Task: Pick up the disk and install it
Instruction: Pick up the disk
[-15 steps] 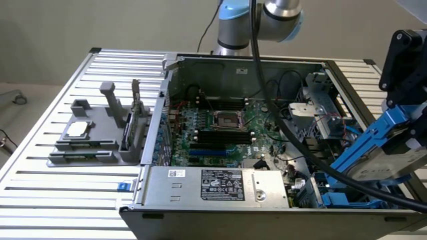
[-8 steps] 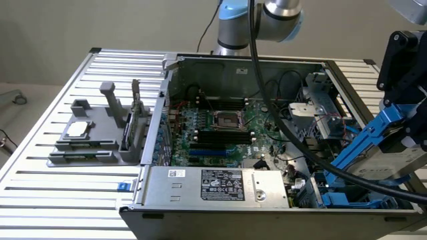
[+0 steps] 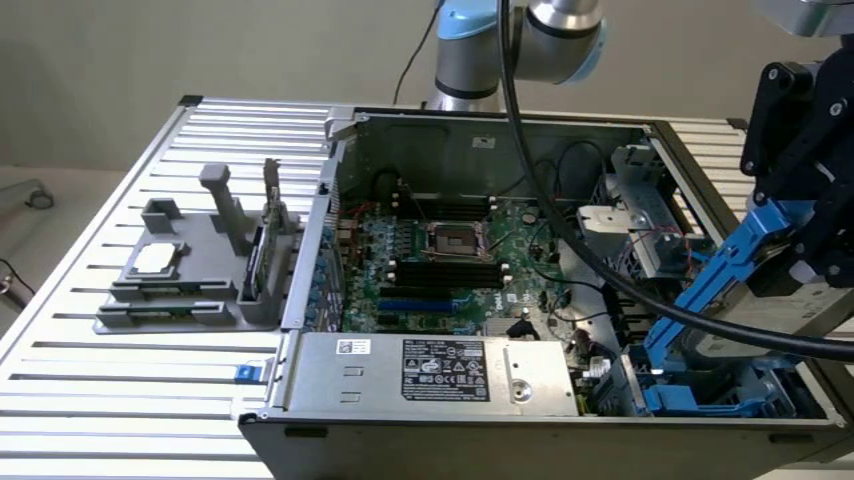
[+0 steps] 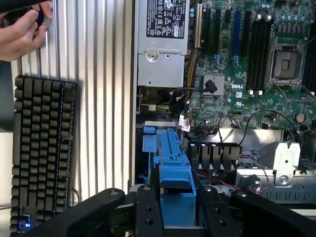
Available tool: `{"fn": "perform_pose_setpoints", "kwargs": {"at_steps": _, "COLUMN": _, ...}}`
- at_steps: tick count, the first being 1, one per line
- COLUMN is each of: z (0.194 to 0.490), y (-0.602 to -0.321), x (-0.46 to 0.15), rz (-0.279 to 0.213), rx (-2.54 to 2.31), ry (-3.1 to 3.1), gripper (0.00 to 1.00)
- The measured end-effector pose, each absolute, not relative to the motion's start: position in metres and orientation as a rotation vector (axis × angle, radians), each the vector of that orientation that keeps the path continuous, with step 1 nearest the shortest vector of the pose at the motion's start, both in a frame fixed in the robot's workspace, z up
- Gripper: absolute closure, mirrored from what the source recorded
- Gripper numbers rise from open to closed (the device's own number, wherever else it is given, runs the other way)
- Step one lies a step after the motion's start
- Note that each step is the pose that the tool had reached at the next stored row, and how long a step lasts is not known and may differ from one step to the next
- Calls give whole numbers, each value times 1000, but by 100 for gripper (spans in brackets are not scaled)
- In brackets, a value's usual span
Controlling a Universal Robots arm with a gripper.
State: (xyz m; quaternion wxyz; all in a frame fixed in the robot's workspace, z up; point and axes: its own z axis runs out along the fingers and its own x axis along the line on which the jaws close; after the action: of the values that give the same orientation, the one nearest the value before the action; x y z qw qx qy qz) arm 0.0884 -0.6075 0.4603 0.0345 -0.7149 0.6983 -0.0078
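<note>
Blue plastic is sitting pinched between the part-open fingers (image 4: 149, 212) of the end effector (image 4: 177, 212), which is gripping the disk (image 3: 781, 305) by its carrier (image 3: 727, 262) and holding it tilted above the drive bay (image 3: 707, 395) at a corner of the open case (image 3: 534, 450). A black cable (image 3: 667, 314) is running just beside the disk and could snag the carrier; the tilt is also risking a jam against the bay's edge. A hand (image 4: 19, 32) is hovering near a keyboard (image 4: 42, 148) on the tabletop (image 4: 103, 74).

A plain beige wall (image 3: 160, 45) stands behind the ribbed silver metal table (image 3: 120, 420), evenly lit.
</note>
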Motion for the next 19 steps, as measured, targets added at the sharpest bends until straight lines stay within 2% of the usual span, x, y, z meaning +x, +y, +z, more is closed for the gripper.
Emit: {"fn": "perform_pose_setpoints", "kwargs": {"at_steps": 19, "z": 447, "y": -597, "x": 100, "rz": -7, "rx": -2162, "ry": 2206, "gripper": 67}}
